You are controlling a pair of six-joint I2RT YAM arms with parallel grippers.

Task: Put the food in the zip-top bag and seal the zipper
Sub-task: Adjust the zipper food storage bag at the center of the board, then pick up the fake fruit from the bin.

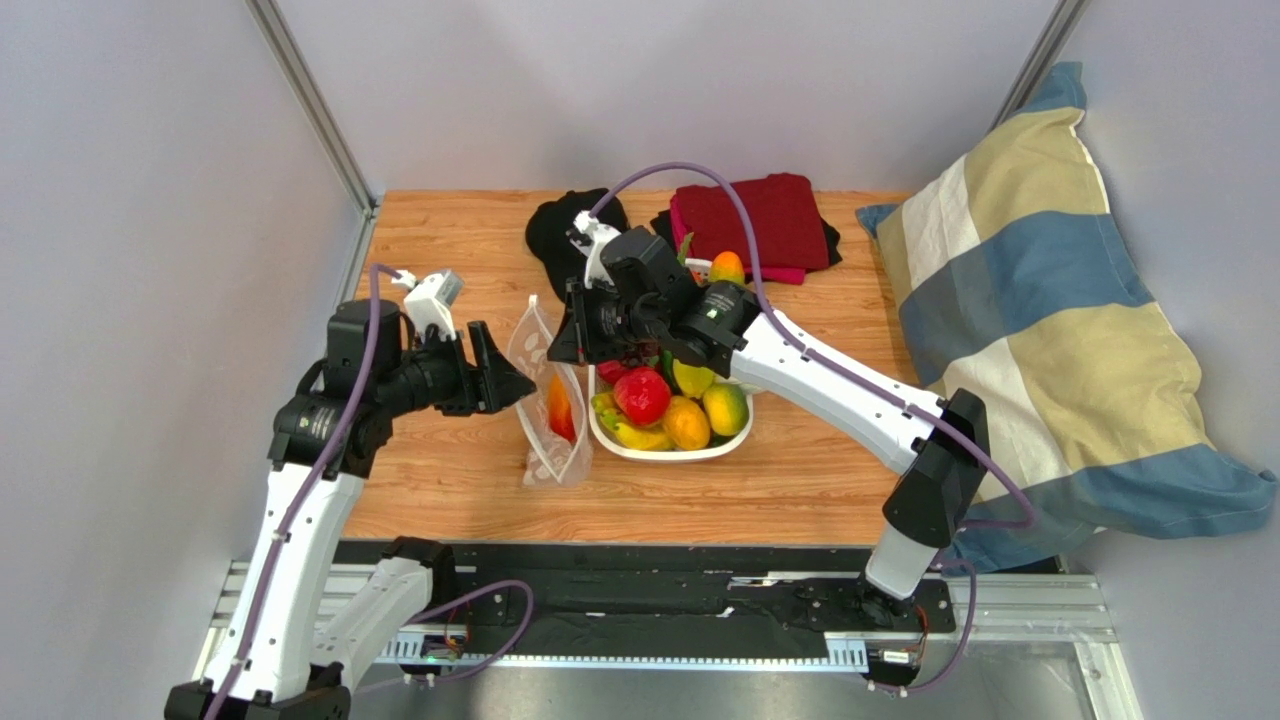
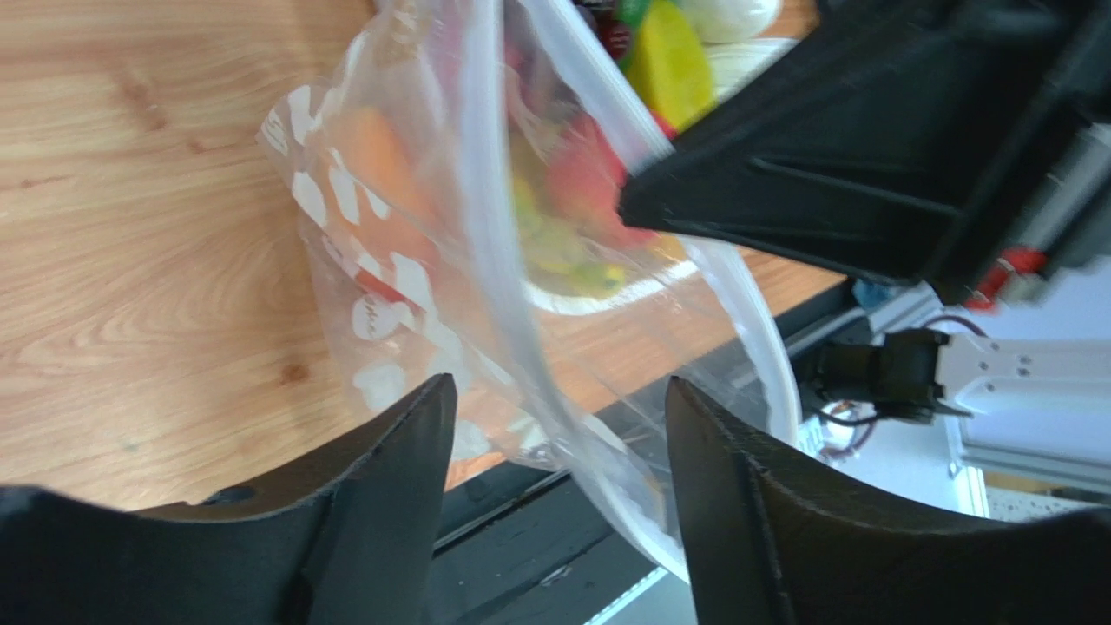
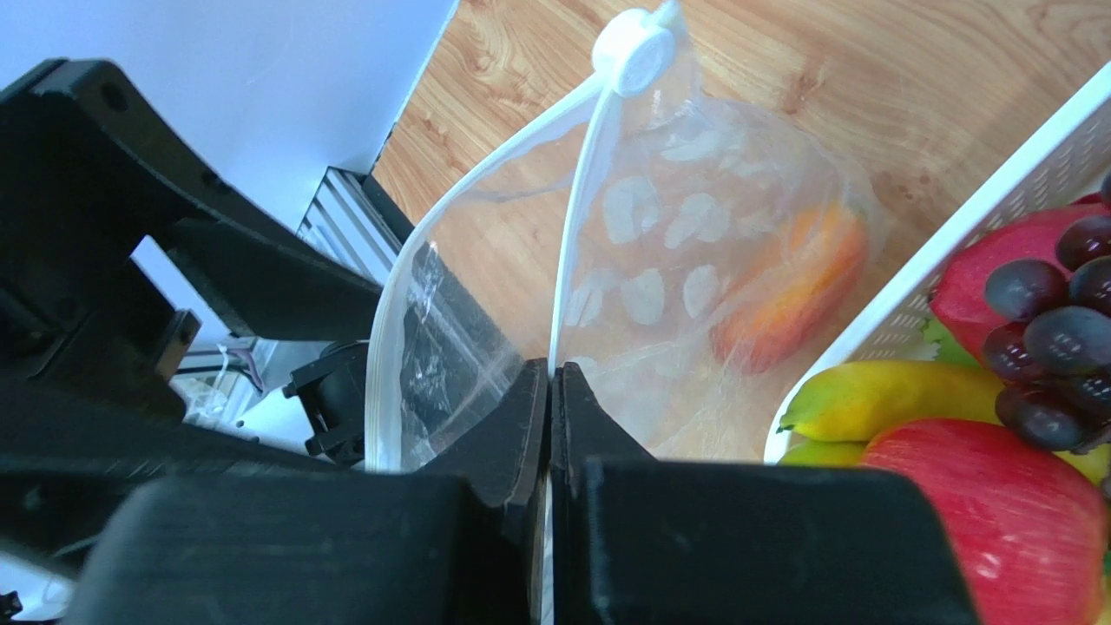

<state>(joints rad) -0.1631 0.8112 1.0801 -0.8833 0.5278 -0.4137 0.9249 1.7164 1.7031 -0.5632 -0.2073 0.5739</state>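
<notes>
Your right gripper [image 3: 550,414]: jaws pinched shut on the bag [image 3: 652,248] rim | your left gripper [image 2: 561,436]: jaws apart, bag edge passing between them | bag: upright on the table [image 1: 451,240], just left of the tray [image 1: 670,455], an orange piece [image 3: 796,280] inside

Bright, even light falls from above in the overhead view. The wooden worktop [image 1: 451,465] carries only faint, soft-edged shadows, and everything there is crisp. In the left wrist view the black left hand [image 2: 558,391] is dark and soft close to the lens. The transparent white-dotted plastic zip-top bag [image 2: 391,287] just beyond its fingers is out of focus, and the colours behind the film run together. In the right wrist view the black right hand [image 3: 550,384] is blurred up close. Past it the film is sharper, the glossy red apple [image 3: 991,521] to its right shows white glare, and the pale wall [image 3: 261,78] to its left is washed out.
</notes>
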